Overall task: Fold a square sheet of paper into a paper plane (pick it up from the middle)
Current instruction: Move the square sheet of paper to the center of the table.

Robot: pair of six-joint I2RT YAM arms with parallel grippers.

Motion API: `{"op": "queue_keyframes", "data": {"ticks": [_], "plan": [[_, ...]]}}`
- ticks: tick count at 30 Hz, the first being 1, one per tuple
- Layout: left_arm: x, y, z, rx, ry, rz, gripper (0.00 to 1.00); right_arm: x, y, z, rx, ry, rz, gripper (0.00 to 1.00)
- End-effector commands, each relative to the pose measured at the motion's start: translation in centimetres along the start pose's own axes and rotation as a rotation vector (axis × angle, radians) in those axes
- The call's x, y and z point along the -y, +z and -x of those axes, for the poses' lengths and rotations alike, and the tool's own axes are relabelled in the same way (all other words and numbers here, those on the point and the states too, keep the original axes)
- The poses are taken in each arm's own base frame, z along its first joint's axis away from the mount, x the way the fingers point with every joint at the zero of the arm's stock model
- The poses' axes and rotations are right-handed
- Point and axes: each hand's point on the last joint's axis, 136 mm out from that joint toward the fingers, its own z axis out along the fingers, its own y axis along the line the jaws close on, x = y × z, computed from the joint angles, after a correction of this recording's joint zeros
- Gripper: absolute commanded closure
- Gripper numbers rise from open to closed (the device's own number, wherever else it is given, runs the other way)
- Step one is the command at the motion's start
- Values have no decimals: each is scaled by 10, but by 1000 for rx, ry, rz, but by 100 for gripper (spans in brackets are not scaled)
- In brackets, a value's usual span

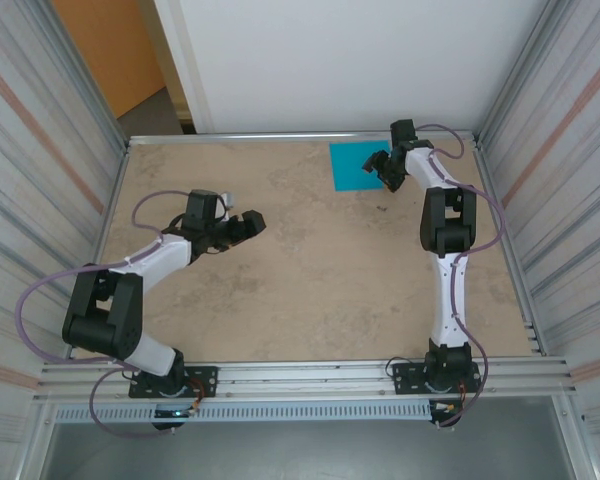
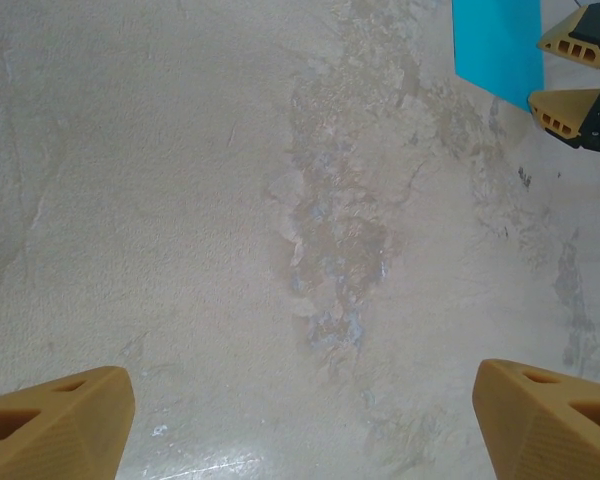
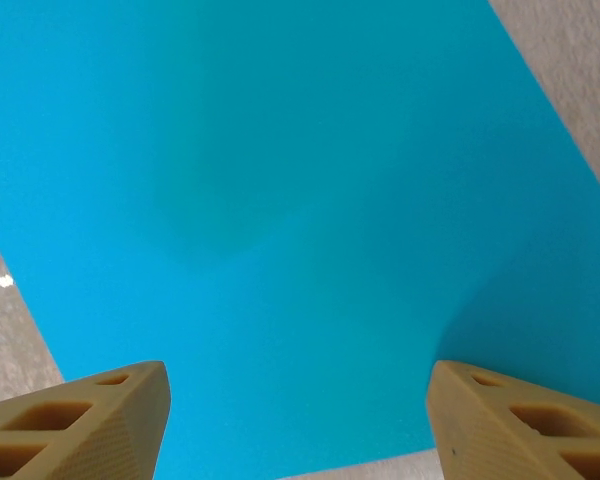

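The square sheet of paper is lying flat on the table, in the far-right part, near the far edge. Its teal-blue surface is reading smooth and even in the right wrist view. The right gripper is sitting at the sheet's right edge in the top view, pointing toward the paper. From its own camera, the right gripper is standing released, its 2 tan fingers spread wide over the sheet's near edge with nothing clamped between them. Whether the fingertips are touching the paper cannot be told. The left gripper is hanging over bare tabletop left of centre, well apart from the sheet. In the left wrist view, the left gripper is likewise released, its fingers wide apart above the mottled table and grasping nothing. In that same view, 1 part of the sheet is showing at the upper right, with the right gripper just beside it.
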Motion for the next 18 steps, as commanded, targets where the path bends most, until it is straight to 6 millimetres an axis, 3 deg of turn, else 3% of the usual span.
{"op": "queue_keyframes", "data": {"ticks": [1,5,9,18], "plan": [[12,0,9,11,7,-33,11,24,-1,-40,-119,-28,-132,31],[9,3,6,5,0,-29,12,26,-12,-72,-133,-59,-170,32],[2,6,1,1,-10,-14,12,32,-18,-125,-146,-106,-222,32],[-7,7,-1,12,-13,14,16,43,-51,-276,-229,-78,-286,32]]}}
